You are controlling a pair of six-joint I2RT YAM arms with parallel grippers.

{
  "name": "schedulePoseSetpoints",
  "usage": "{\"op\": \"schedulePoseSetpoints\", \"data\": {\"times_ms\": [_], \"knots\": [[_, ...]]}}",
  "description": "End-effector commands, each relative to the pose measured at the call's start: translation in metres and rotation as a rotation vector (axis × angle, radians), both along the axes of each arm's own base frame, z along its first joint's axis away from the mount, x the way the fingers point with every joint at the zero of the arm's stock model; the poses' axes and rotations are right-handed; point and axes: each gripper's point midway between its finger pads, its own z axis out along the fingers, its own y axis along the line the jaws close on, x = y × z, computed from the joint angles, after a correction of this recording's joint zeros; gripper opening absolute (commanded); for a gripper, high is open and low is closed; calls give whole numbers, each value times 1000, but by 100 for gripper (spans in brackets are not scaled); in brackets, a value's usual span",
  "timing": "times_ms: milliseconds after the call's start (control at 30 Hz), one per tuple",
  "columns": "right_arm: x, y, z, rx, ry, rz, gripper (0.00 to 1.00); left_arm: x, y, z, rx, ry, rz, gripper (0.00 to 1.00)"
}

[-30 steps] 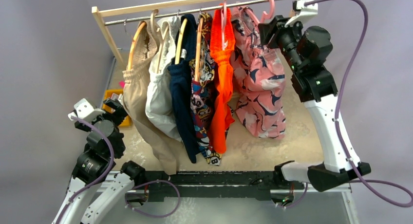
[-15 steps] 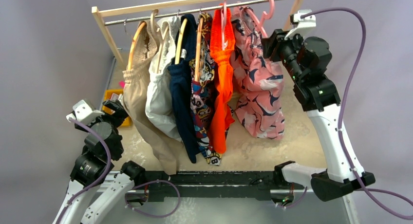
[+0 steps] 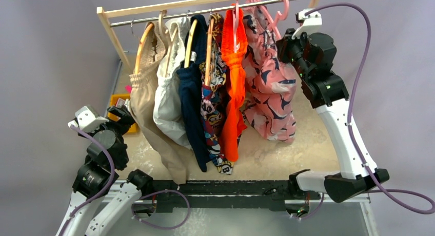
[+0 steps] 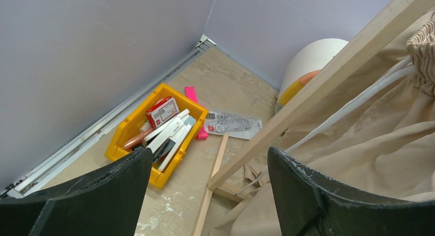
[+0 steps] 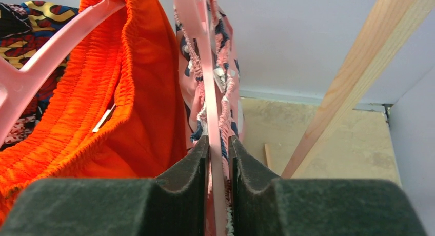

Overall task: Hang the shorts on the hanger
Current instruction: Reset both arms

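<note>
At the table's left side, the left gripper (image 4: 205, 195) is hovering with its black fingers spread wide and nothing between them, pointing over a yellow plastic bin (image 4: 180, 155) of small items on the beige tabletop (image 3: 313, 128). Farther back, the right gripper (image 5: 218, 166) is pinching the thin arm of the large pink plastic hanger (image 5: 202, 66), its jaws nearly together around it. The pink fabric shorts with navy-and-white swirls (image 3: 272, 87) are hanging from that hanger at the right end of the wooden rack's metal rail (image 3: 154, 18), just beside a bright orange garment (image 3: 233, 92).
</note>
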Motion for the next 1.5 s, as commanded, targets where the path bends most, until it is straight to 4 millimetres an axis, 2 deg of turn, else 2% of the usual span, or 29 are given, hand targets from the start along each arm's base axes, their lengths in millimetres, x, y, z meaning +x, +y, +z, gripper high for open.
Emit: {"op": "schedulePoseSetpoints", "data": {"times_ms": [0,167,367,400,533,633,767,900,1100,1233,1333,1400,1467], "knots": [[-8,-15,33,12,-74,-65,17,-3,0,17,-24,-49,-13,81],[-9,-25,43,21,-98,-113,8,-3,0,17,-23,-51,-13,81],[-11,-23,46,19,-104,-99,10,-3,-1,17,-26,-53,-15,81],[-13,-19,46,21,-107,-73,13,-2,-1,17,-25,-51,-15,81],[-21,-11,48,25,-111,-18,38,-2,-1,18,-23,-48,-18,81],[-31,-9,50,37,-116,9,50,-4,1,20,-20,-44,-12,82],[-50,-7,50,68,-120,50,57,-11,9,22,-30,-32,26,84],[-74,-12,45,98,-126,57,60,-23,19,14,-49,3,74,86],[-105,-35,35,126,-148,-17,65,-41,33,2,-96,43,148,87],[-120,-61,32,157,-178,-134,73,-50,40,8,-108,55,190,88],[-131,-74,29,224,-199,-196,84,-50,46,9,-79,97,256,88],[-137,-86,25,282,-205,-266,97,-46,46,10,-87,120,307,88],[-141,-95,15,360,-176,-330,99,-42,44,6,-82,171,350,88]]}}
